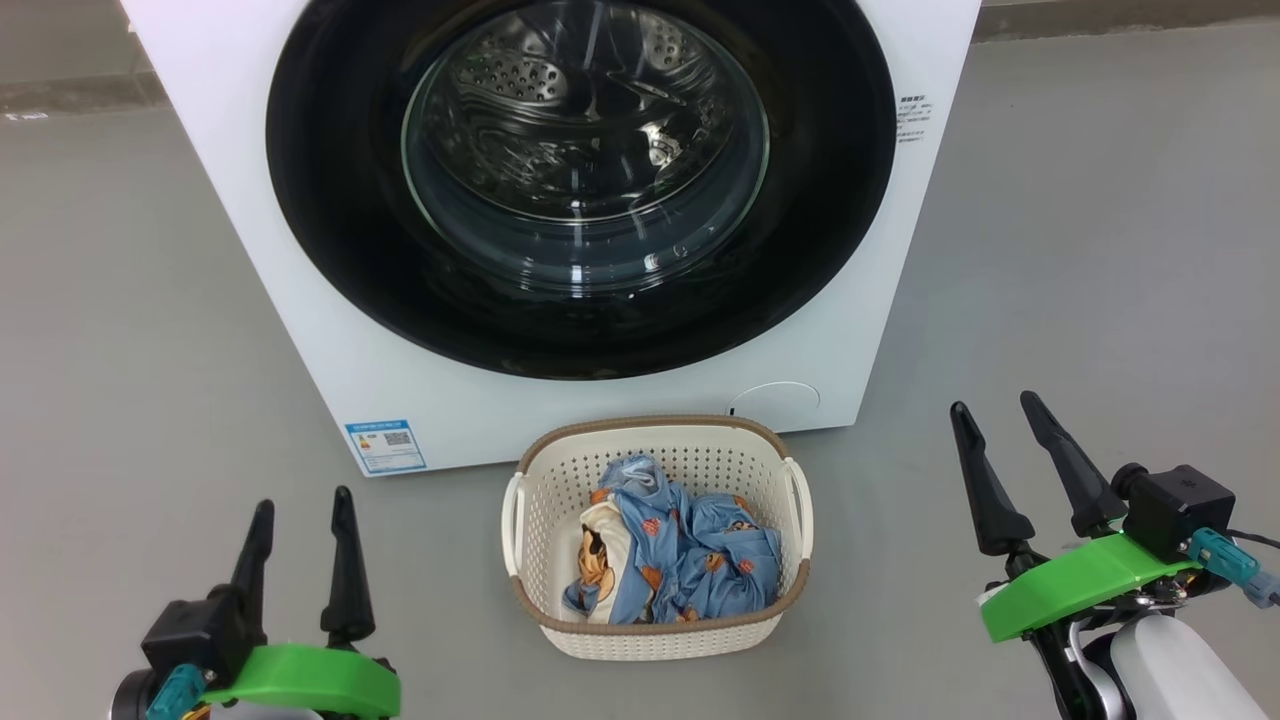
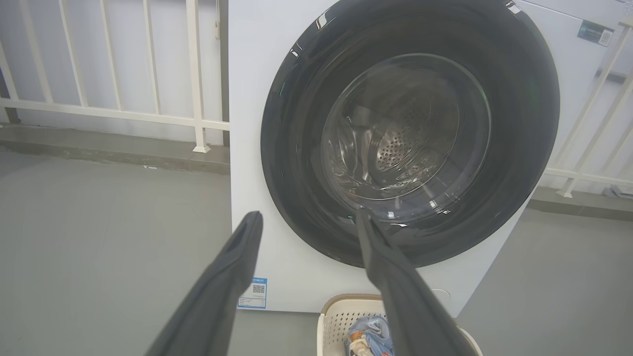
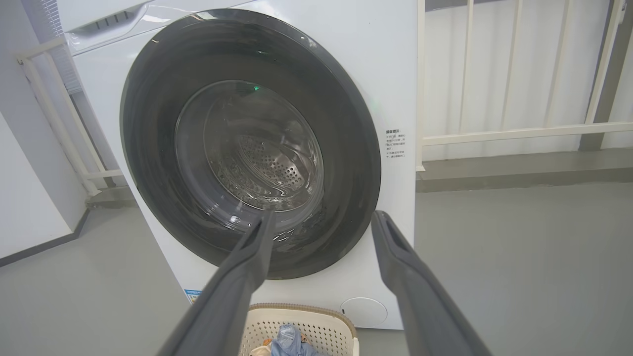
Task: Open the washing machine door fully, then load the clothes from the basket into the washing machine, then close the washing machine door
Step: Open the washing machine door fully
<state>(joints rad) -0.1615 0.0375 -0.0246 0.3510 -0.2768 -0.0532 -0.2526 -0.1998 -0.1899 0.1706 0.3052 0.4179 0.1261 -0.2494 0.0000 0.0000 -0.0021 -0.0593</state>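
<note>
- The washing machine (image 1: 240, 200) fills the top of the head view, its upper part cut off. The washing machine door (image 1: 330, 250) is shut, the drum (image 1: 530, 80) hazy behind glass.
- The basket (image 1: 655, 432) sits lower centre, with the clothes (image 1: 700, 560) heaped inside and their lower layers hidden.
- The left gripper (image 1: 304, 498), lower left, and the right gripper (image 1: 995, 402), lower right, are spread wide, grasping nothing.

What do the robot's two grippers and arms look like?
The left gripper and right gripper match: two long, dark, tapering fingers on a black block, above a bright green bracket. A teal connector plugs in beside each. The right forearm is pale white.
</note>
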